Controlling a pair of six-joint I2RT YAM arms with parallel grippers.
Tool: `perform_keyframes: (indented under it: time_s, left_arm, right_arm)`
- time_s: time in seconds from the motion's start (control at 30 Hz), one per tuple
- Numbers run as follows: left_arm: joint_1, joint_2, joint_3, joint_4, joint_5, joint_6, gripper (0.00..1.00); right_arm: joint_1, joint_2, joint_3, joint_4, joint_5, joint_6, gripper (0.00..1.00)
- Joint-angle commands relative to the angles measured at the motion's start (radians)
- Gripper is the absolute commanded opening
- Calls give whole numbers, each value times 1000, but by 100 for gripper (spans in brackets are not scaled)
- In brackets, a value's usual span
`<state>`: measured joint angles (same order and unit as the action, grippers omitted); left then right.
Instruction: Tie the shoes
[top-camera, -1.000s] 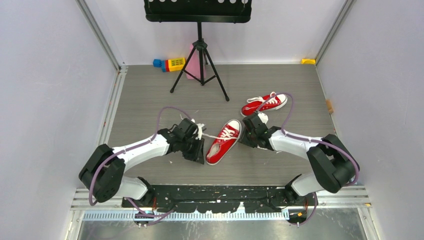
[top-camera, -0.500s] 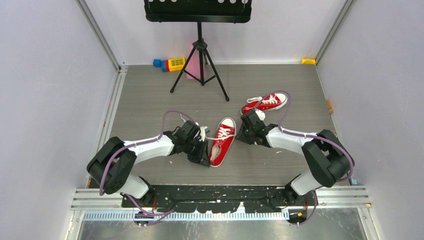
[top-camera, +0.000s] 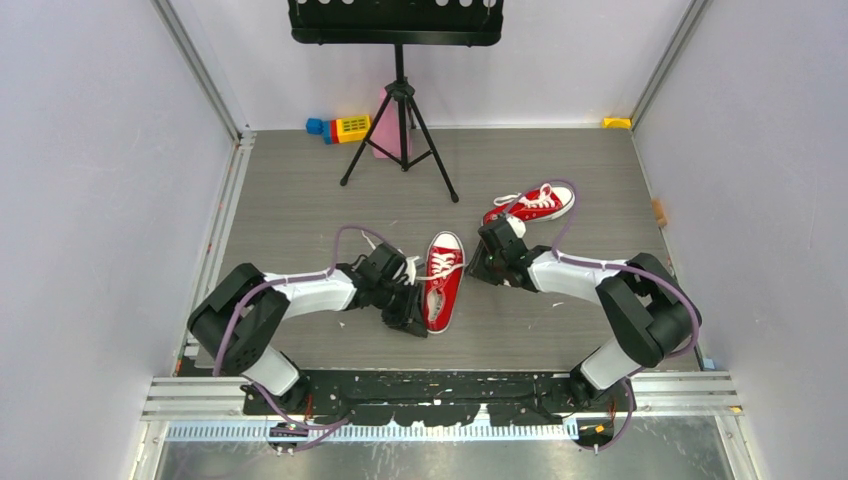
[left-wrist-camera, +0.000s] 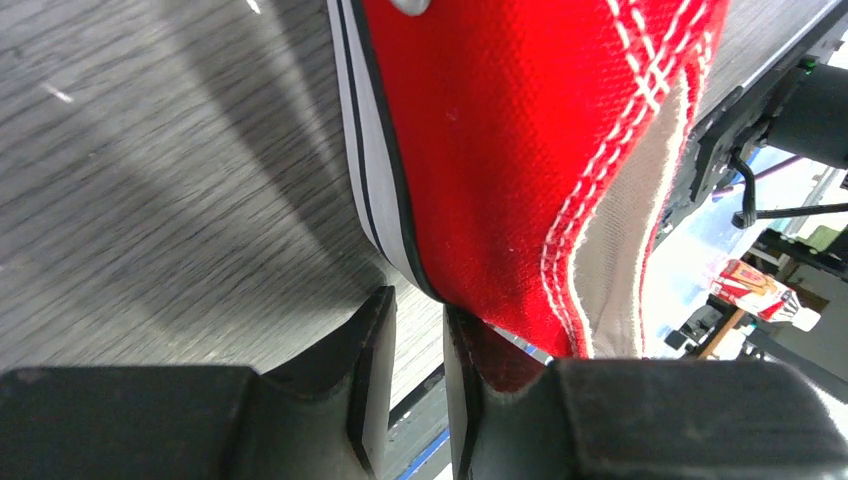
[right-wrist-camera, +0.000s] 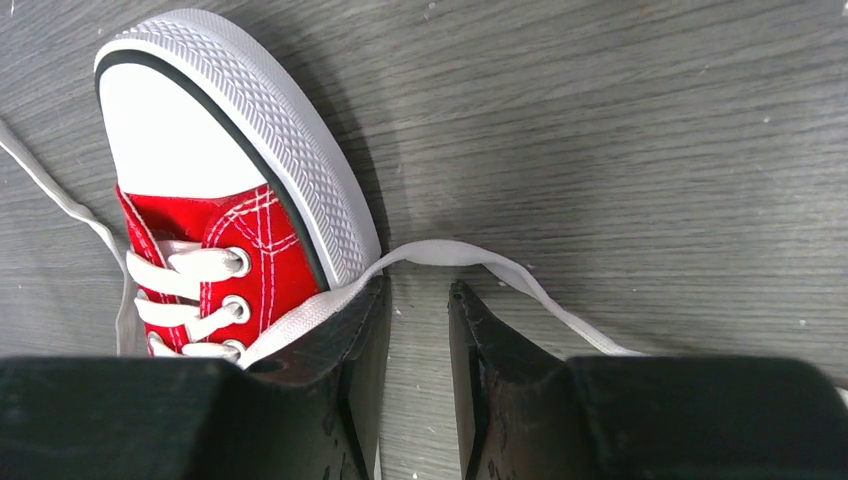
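text: none legible | shoes (top-camera: 443, 276): no brand or label readable

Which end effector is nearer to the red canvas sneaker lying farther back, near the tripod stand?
The right. The right end effector sits just short of the far red canvas sneaker, by the toe of the nearer red sneaker; the left end effector is at its heel.

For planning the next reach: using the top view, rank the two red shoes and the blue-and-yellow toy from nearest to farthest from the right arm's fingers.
1. Near red shoe: right beside the right arm's fingers, on their left.
2. Far red shoe: behind them, toward the back right.
3. Blue-and-yellow toy: far back left, by the wall.
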<state>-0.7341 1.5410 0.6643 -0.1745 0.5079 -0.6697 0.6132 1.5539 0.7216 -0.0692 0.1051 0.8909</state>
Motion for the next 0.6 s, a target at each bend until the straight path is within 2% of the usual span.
perform_keyframes:
  time_s: [0.0, 0.3, 0.4, 0.57]
  left_arm:
    - [2, 43, 9, 168, -37, -43, 25]
    - [2, 66, 61, 178, -96, -49, 24]
    - [2, 33, 99, 66, -114, 0, 24]
    - [19, -144, 126, -171, -225, 124, 29]
  right_arm:
    - [5, 38, 38, 22, -46, -22, 34]
    - [-37, 50, 78, 3, -76, -68, 34]
    - [-42, 31, 109, -47, -88, -107, 34]
    - [-43, -73, 85, -103, -90, -153, 35]
